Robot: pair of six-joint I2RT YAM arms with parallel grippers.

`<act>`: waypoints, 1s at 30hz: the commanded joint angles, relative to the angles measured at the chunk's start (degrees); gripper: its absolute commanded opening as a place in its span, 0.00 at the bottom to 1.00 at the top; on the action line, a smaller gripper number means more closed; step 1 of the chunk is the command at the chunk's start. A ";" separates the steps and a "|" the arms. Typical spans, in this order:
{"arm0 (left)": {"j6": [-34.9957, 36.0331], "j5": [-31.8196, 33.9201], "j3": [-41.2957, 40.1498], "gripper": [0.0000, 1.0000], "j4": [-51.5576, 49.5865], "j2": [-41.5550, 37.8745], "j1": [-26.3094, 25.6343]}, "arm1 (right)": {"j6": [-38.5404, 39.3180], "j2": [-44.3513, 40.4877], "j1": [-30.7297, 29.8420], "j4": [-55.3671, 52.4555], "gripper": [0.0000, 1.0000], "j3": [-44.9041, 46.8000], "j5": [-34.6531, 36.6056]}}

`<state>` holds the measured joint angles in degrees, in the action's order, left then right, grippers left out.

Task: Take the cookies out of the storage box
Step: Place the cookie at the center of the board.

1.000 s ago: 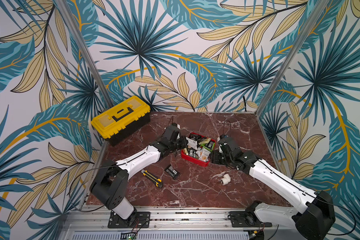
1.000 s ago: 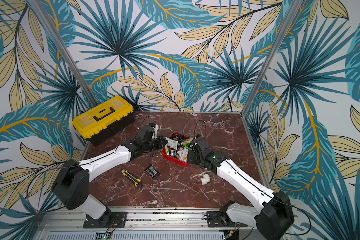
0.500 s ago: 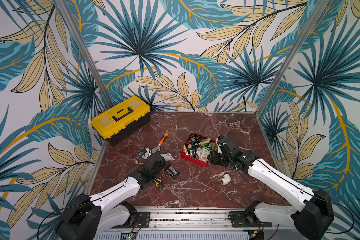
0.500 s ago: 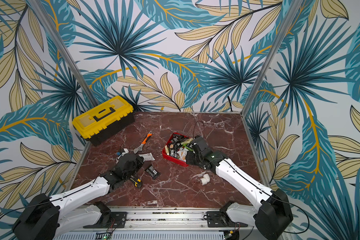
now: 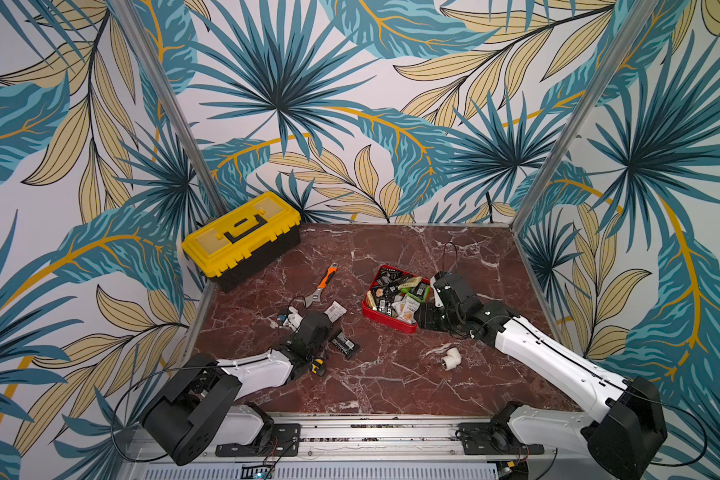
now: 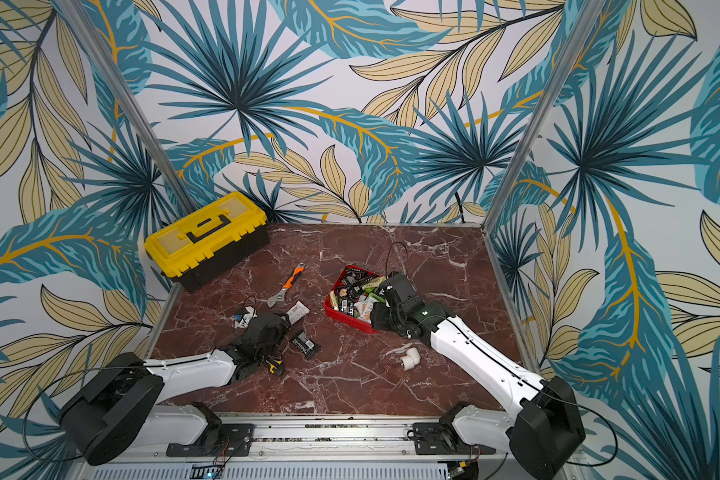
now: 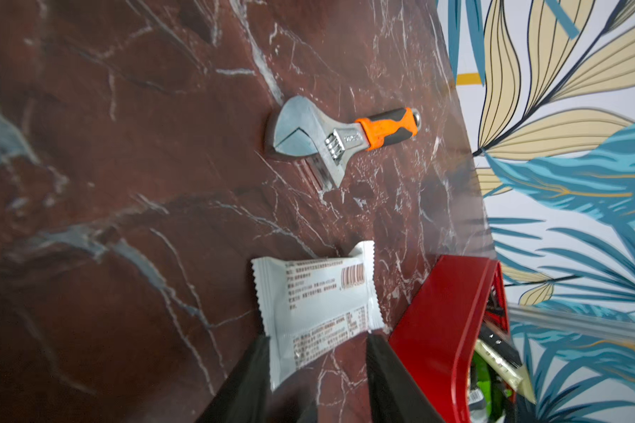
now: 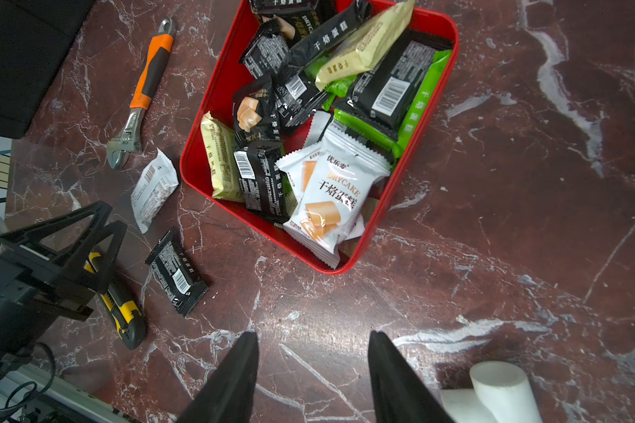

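The left fingers (image 7: 252, 370) stand apart and grip nothing. A white packet (image 7: 319, 304) lies flat on the counter (image 7: 143, 164) with its near end between their tips. Just beyond it lies a wrench (image 7: 338, 141) with an orange handle, and beside it rises a wall of the red box (image 7: 440, 329). The right fingers (image 8: 239, 366) are likewise spread and empty, over bare counter just off the box's near corner, with a white elbow (image 8: 499, 388) close by them. The box stands near the middle of the counter and is heaped with cookies (image 8: 330, 190) in black, green, cream and white wrappers. Outside it, toward the left arm, a black packet (image 8: 176, 273) lies near the white one, and a yellow-black knife (image 8: 125, 318) lies partly under the left wrist. In both top views a yellow toolbox (image 5: 242, 237) sits in the far left corner, well apart from the box.
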<state>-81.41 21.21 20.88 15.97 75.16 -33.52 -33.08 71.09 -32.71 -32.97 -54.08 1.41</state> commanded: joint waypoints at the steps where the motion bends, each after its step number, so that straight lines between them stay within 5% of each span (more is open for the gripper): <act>1: 2.80 3.17 1.00 0.53 -7.19 -6.48 0.25 | 6.08 2.25 -0.41 -0.17 0.54 -1.89 -1.27; 6: 11.06 5.53 6.58 0.56 -22.22 -15.19 0.14 | 18.61 8.24 -1.49 -2.44 0.53 -7.59 -2.66; 12: 13.38 1.61 7.35 0.56 -28.54 -19.93 0.24 | 28.33 17.92 -3.11 -6.61 0.51 -15.79 -3.22; 30: 10.88 0.50 3.91 0.55 -28.80 -25.90 0.27 | 31.75 34.57 -6.15 -7.11 0.44 -24.76 0.87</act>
<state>-70.46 21.61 26.48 -12.71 49.87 -33.54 -2.28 104.29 -38.39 -38.57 -77.67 0.27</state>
